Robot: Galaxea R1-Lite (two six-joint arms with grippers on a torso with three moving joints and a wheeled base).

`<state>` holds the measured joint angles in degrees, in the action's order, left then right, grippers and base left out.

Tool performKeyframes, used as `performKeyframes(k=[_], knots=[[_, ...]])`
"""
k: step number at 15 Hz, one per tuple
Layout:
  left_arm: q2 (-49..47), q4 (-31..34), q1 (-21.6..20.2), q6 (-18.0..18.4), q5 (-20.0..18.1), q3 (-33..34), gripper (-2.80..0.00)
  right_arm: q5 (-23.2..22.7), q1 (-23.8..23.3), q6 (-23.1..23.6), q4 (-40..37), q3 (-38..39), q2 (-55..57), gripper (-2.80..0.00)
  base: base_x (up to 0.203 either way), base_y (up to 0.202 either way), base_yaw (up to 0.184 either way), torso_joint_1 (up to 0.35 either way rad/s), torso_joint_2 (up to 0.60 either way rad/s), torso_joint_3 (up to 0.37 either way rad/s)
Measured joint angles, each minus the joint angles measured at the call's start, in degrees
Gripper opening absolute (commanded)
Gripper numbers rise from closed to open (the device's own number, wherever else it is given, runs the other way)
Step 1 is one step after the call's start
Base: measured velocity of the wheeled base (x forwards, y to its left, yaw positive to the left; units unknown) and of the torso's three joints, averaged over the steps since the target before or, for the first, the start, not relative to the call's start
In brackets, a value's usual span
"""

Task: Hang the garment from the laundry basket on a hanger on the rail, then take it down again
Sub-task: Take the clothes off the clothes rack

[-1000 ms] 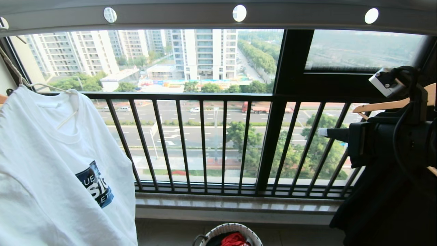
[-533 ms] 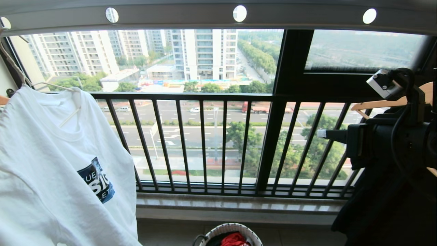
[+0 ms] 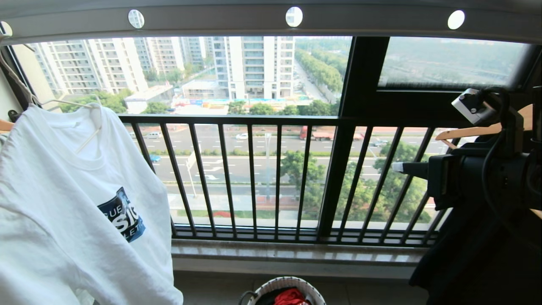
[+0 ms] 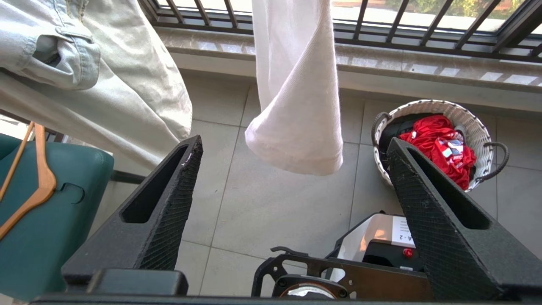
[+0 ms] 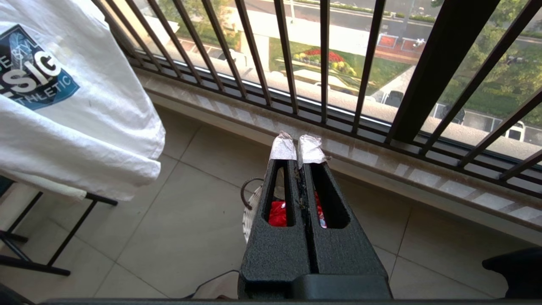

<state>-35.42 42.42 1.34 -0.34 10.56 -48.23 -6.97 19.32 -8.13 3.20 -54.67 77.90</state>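
Observation:
The garment (image 3: pixel 63 190), a white T-shirt with a dark blue chest print, hangs at the far left on the thin cream hanger (image 3: pixel 87 140). The hanger's long neck runs up toward the rail (image 3: pixel 211 19), a pale grey bar with round holes. In the left wrist view my left gripper (image 4: pixel 294 142) stands wide open with nothing between its fingers; the garment's hem (image 4: pixel 296 140) dangles just beyond the tips. My right gripper (image 5: pixel 298 142) is shut and empty, held out at the right (image 3: pixel 398 166) above the laundry basket (image 5: pixel 250 212). The basket's white rim (image 3: pixel 292 283) sits on the floor below the window.
A red garment (image 4: pixel 436 144) lies in the basket (image 4: pixel 465 116). A pale denim piece (image 4: pixel 106 84) hangs left of the T-shirt, over a teal seat (image 4: pixel 51 220) with a wooden hanger (image 4: pixel 38 182). Black window railing (image 3: pixel 275 178) is ahead; a dark garment (image 3: pixel 474 262) on a wooden hanger (image 3: pixel 470 131) hangs at right.
The T-shirt has swung slightly to the right on its hanger. The right arm has stayed where it was.

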Motion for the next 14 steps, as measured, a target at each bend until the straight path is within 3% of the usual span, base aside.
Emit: performKeyframes(k=[4,5,14], knots=[[-3.5,-9.0,0.0,0.0,0.0,5.0,0.00,0.0,0.0,0.0,0.1,0.0,0.0,-2.80,0.000,0.000,0.000,0.000,0.00,0.000],[-4.4,-11.8,0.0,-0.1,0.0,6.3,-2.80,0.0,0.0,0.0,0.1,0.0,0.0,-2.80,0.000,0.000,0.000,0.000,0.00,0.000],[-7.0,-17.0,0.1,-0.2,-0.2,9.5,-2.80,0.0,0.0,0.0,0.1,0.0,0.1,-2.80,0.000,0.000,0.000,0.000,0.00,0.000]])
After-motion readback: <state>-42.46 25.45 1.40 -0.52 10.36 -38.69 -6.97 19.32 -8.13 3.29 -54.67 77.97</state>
